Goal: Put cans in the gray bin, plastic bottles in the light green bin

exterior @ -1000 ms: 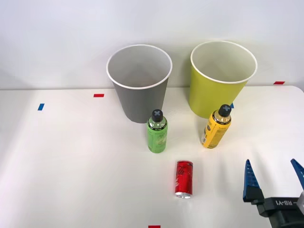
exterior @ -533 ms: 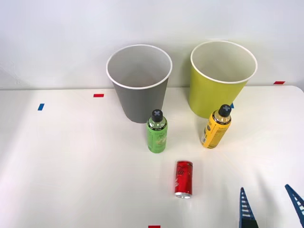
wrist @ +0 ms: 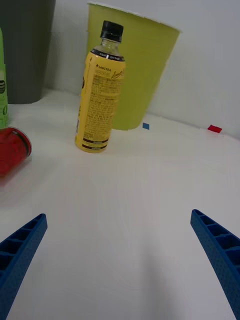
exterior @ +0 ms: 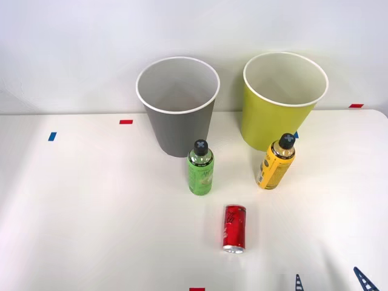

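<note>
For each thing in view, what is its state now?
Gray bin: upright, nothing visible inside.
Light green bin: upright, nothing visible inside.
Green bottle: standing, capped.
Yellow bottle: standing, capped.
Red can: lying down.
Right claw: open, empty.

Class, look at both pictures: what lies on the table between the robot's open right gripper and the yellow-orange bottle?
Nothing: the right wrist view shows bare white table from the right gripper to the yellow-orange bottle. The red can lies off to one side.

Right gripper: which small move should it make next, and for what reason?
Probably move the right gripper forward toward the yellow-orange bottle. The gripper is open and holds nothing, and this bottle stands upright straight ahead of it, just in front of the light green bin where it belongs.
</note>
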